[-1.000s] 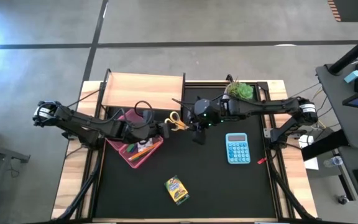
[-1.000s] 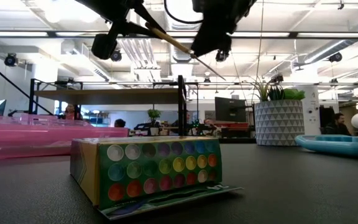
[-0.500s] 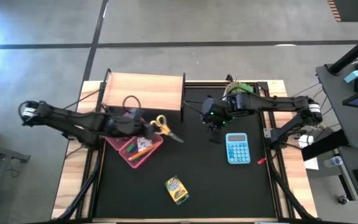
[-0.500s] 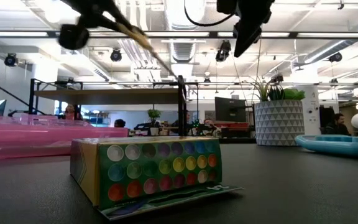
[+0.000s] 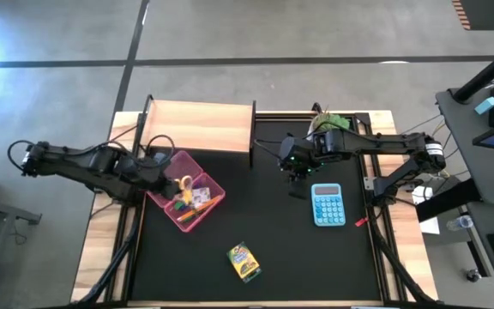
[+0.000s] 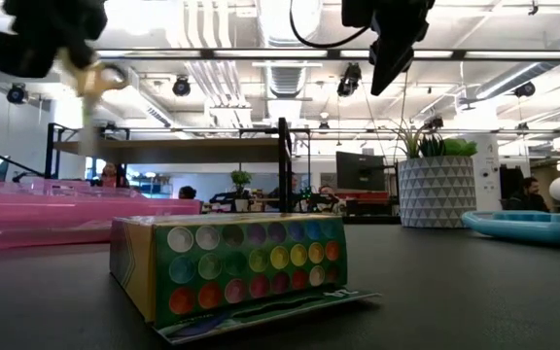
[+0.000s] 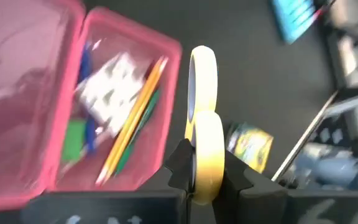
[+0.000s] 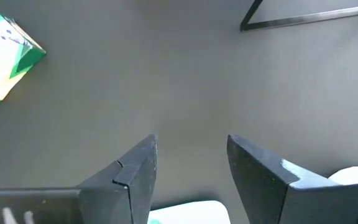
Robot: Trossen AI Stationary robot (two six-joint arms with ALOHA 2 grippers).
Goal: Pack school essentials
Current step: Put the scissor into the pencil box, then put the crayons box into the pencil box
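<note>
My left gripper (image 5: 173,180) is shut on the yellow-handled scissors (image 7: 202,112) above the open pink box (image 5: 187,226). The box holds orange and green pencils (image 7: 134,115) and a small white patterned square (image 7: 107,87). The yellow-green crayon box (image 5: 243,261) lies flat on the black mat near the front edge, and it fills the low view's foreground (image 6: 231,262). My right gripper (image 5: 295,174) hovers open over the mat's middle, beside the blue calculator (image 5: 328,204), with nothing between its fingers (image 8: 135,174). My left gripper pinches the scissors by the nearer yellow handle loop (image 7: 207,163) between its two fingers. The fingers slant down from the table's left. The scissors are lifted clear over the pink box's middle. The blades do not show in the wrist view.
A wooden shelf (image 5: 197,126) stands at the back left and a potted green plant (image 5: 333,124) at the back right. The calculator lies right of centre. Bare black mat stretches between the pink box, the crayon box and the calculator.
My left gripper has carried the scissors from the table's middle toward the left edge, until they hang over the pink box, and has tipped downward. My right gripper has drawn back a little toward the right, away from the scissors, and then kept still.
</note>
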